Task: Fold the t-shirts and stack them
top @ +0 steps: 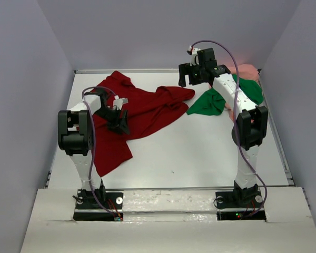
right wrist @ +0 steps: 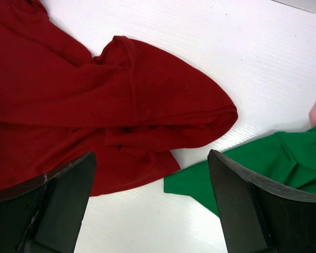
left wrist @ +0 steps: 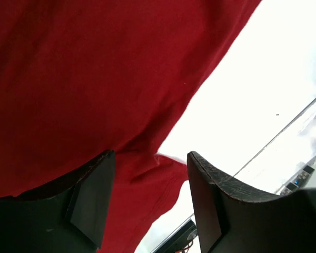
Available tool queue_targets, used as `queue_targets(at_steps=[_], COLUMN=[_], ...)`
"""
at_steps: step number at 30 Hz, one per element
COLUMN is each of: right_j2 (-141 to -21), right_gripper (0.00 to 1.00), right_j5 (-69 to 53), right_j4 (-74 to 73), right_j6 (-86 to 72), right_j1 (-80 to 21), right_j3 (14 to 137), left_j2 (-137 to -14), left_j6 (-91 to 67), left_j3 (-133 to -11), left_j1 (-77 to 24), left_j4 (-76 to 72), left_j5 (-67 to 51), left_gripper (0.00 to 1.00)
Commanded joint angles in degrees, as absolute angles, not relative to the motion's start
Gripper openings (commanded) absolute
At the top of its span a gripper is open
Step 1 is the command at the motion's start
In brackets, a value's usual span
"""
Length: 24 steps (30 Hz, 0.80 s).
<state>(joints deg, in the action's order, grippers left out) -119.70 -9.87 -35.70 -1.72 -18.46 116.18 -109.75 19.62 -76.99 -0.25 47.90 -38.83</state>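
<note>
The dark red t-shirt [top: 142, 108] lies rumpled across the left and middle of the table [top: 200, 153]. My left gripper [top: 119, 121] hovers low over its middle, open. In the left wrist view the red cloth [left wrist: 84, 79] fills most of the picture, and the left gripper [left wrist: 151, 154] holds nothing. The bright green t-shirt [top: 210, 104] lies crumpled at the back right, and the pale salmon pink one [top: 247, 70] peeks out behind it. My right gripper [top: 189, 78] hangs open above the red sleeve [right wrist: 163, 105] and the green edge [right wrist: 253, 163], holding nothing [right wrist: 151, 155].
Grey walls close in the table on the left, back and right. A metal rail [top: 168, 188] runs along the near edge by both arm bases. My right arm [top: 237, 100] stretches over the green shirt and hides part of it.
</note>
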Motion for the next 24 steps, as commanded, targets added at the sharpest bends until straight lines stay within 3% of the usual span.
queue_targets(at_steps=[1, 24], right_j2=[-120.15, -119.00], right_gripper=[0.92, 0.92], right_j5=[-9.14, -7.47], right_j4=[-34.89, -34.37], right_j6=[-0.97, 1.50], right_j1=[-18.81, -18.81], right_j3=[118.56, 119.09], left_j2=[-112.06, -115.31], left_j6=[20.31, 17.58], left_j3=[-78.14, -79.54], left_j1=[-1.65, -6.15], left_j4=[51.59, 52.82], left_j5=[-41.05, -21.37], left_gripper=[0.66, 0.59])
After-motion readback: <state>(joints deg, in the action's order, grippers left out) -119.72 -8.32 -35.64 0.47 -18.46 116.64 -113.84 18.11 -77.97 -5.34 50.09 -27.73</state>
